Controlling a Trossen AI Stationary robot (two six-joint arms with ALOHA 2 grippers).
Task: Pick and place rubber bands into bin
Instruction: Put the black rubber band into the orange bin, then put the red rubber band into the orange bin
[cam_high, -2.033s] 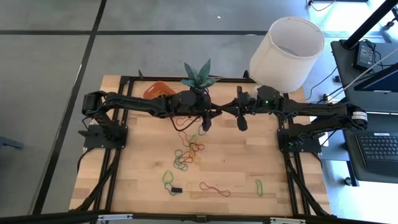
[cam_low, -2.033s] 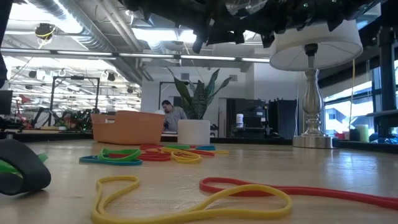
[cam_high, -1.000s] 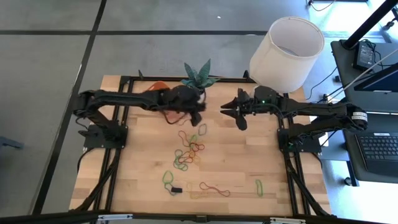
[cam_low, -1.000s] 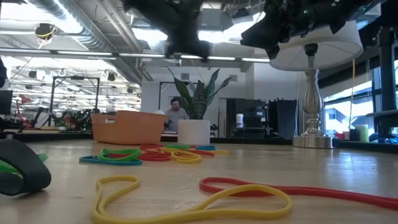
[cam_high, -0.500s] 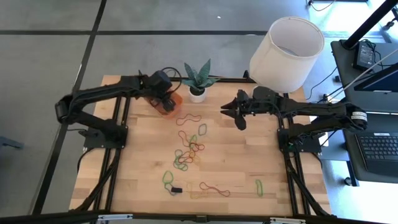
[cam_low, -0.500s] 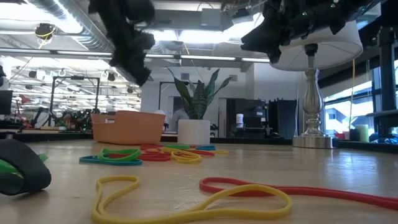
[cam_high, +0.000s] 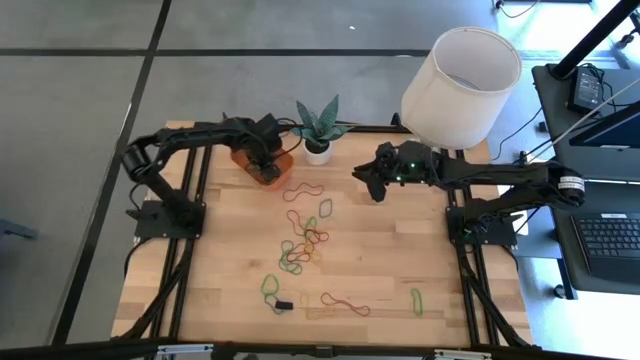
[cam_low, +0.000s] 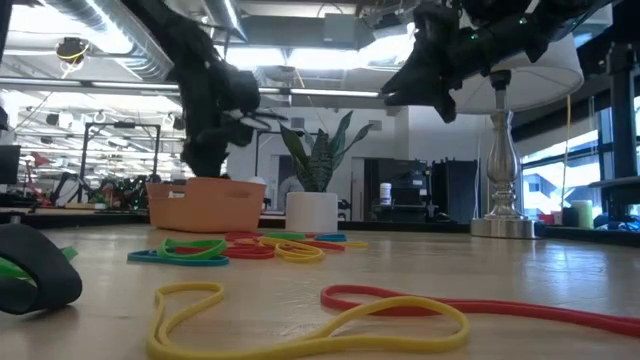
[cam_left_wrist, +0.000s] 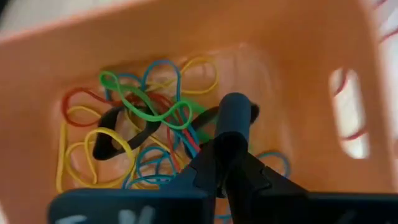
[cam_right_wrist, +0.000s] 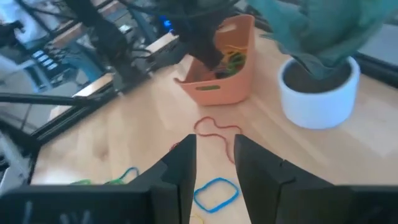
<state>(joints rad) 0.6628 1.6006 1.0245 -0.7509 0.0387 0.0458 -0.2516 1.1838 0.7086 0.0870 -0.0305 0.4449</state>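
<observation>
Left gripper (cam_left_wrist: 231, 118) sat in bin (cam_left_wrist: 292, 56), fingers near-clenched, holding a wide dark rubber band; right gripper (cam_right_wrist: 214, 146) hovered released at 3 o'clock.

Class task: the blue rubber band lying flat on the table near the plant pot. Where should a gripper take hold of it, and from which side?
Probably from straight above: the blue rubber band lies flat on the table, so one finger goes inside the loop, one outside, pinching a single strand. The right gripper hovers open nearby.
</observation>
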